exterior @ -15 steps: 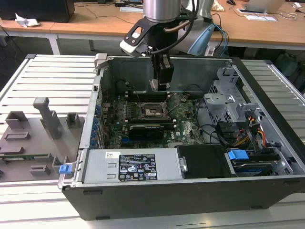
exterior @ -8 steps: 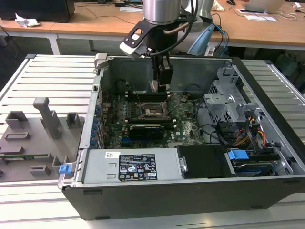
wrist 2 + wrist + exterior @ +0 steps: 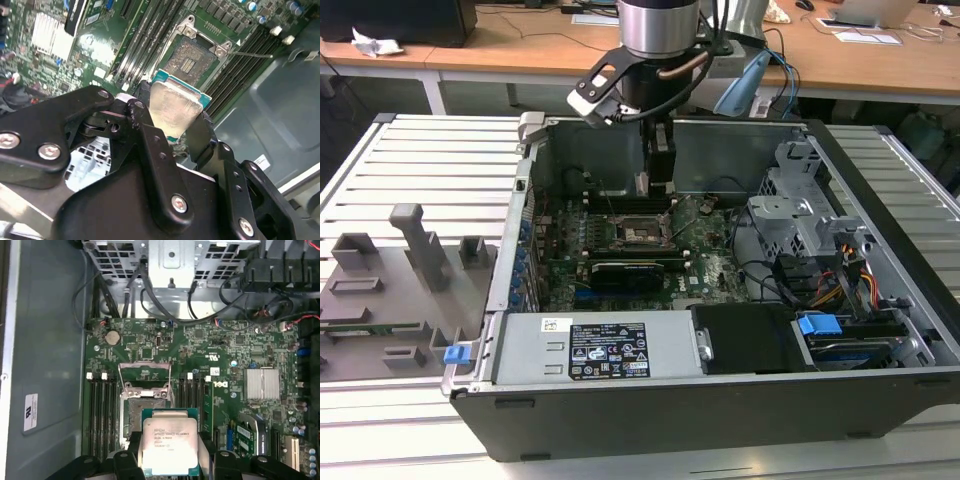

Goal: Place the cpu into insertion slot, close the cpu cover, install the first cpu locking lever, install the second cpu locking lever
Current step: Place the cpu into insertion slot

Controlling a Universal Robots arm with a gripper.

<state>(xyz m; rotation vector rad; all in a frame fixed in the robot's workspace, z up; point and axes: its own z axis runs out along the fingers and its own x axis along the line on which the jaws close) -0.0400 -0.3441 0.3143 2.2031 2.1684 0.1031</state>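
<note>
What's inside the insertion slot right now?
Nothing seated: the insertion slot shows its bare contact field in the second wrist view. The cpu is clamped in the end effector, apart from it. In the first wrist view the cpu hides part of the slot.

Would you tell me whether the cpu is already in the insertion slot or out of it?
Out: the tool holds the cpu above the board, and the insertion slot lies bare, its contacts exposed.

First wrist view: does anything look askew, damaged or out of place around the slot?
Nothing stands out. The gripper holds the cpu by two opposite edges, roughly square to the open slot. The board and cables look intact.
</note>
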